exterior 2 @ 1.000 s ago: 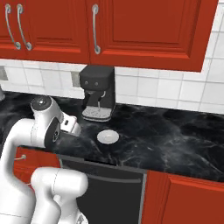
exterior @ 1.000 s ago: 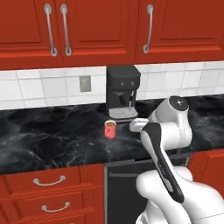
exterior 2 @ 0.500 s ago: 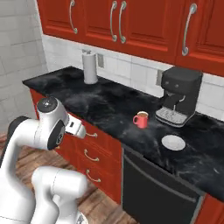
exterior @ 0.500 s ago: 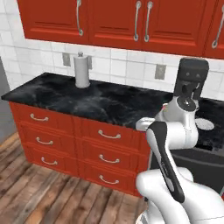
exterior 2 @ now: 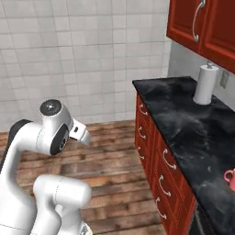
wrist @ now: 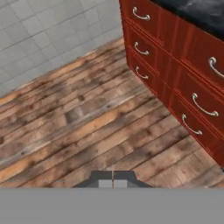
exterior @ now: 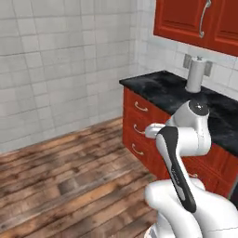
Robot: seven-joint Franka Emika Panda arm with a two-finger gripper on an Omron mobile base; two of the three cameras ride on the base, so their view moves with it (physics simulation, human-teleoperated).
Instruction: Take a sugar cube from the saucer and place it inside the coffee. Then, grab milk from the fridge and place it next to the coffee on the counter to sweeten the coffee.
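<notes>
Red cabinets (wrist: 175, 65) with silver drawer handles run along my right, topped by the glossy black marble table (exterior 2: 193, 124). My hand (wrist: 112, 180) is pressed together with nothing in it, pointing down at the wooden plank floor (wrist: 78, 122) just off the cabinet fronts. From the right base view I can catch the coffee (exterior 2: 229, 178), just a sliver of the red cup at the frame edge, sitting on the table well away from my hand. A white paper towel roll (exterior 2: 205, 84) stands upright further back near the corner of the table, under the red upper cabinets (exterior 2: 202, 23). Pale grey wall tiles (exterior: 60, 65) cover everything behind the floor.
</notes>
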